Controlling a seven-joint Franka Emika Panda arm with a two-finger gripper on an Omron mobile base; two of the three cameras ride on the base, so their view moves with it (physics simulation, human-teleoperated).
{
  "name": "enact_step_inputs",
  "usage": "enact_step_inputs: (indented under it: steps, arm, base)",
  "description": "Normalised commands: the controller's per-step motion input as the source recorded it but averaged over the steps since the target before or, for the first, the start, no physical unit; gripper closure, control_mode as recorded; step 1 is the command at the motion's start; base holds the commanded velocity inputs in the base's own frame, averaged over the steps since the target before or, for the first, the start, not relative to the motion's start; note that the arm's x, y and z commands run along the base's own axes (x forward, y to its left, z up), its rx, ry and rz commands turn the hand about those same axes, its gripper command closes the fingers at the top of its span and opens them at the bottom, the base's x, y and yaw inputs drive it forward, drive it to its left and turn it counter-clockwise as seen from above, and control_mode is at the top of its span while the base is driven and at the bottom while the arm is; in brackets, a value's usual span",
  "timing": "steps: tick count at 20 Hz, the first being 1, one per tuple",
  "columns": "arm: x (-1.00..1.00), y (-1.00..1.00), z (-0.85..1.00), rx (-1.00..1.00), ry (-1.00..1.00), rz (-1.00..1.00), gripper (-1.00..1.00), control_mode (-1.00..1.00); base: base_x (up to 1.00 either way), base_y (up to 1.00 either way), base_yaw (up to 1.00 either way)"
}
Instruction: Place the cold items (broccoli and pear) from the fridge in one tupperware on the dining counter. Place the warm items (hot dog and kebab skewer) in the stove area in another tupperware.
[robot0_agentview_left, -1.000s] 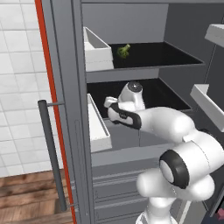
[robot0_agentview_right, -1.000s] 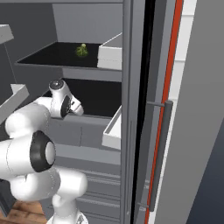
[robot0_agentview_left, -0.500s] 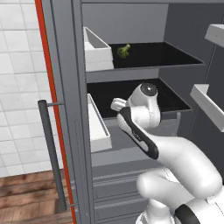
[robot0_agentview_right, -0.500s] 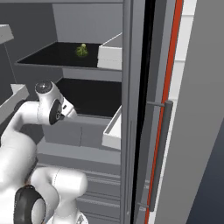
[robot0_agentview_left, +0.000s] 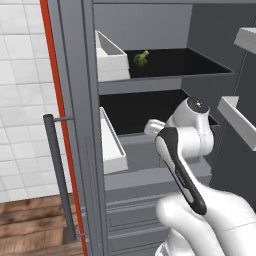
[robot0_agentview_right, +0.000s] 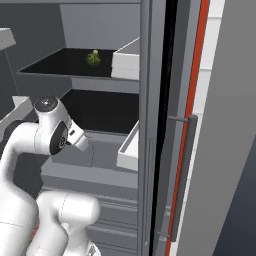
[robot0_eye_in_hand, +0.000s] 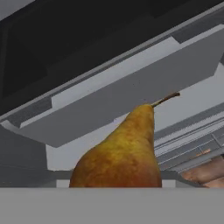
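- Arm has shifted only a little since a second ago, not yet out of the fridge: wrist still at the lower shelf (robot0_agentview_left: 150, 107), now a little further right in the left base view, forearm crossing the drawer front.
- Pear (robot0_eye_in_hand: 120, 153) sits close at bottom centre of the hand view, stem up-right; likely pinched, but fingertips are hidden, so grip state cannot be told.
- Broccoli (robot0_agentview_left: 141, 58) unmoved on the upper shelf (robot0_agentview_left: 200, 62), upper centre.
- Judgement: pear being retrieved, carry to dining counter next; broccoli pending.
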Motion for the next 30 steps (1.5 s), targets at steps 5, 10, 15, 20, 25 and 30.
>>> enact_step_inputs:
  steps: [5,10,15,20,25,30]
  arm:
    - [-0.73,-0.2,0.46,0.0,0.11,0.08,1.0,-1.0]
    - [-0.79,-0.11,0.6,0.0,0.0,0.16,1.0,-1.0]
    - [-0.73,-0.07,0.59,-0.04,0.0,0.16,1.0,-1.0]
    - [-0.84,-0.06,0.52,-0.06,-0.01,0.09,1.0,-1.0]
    - [-0.66,-0.09,0.44,-0.02,-0.01,0.0,1.0,-1.0]
    - [-0.39,-0.03,0.34,-0.01,-0.03,0.02,1.0,-1.0]
  base:
    - [0.0,0.0,0.0]
    - [0.0,0.0,0.0]
    - [0.0,0.0,0.0]
    - [0.0,0.0,0.0]
    - [0.0,0.0,0.0]
    - [0.0,0.0,0.0]
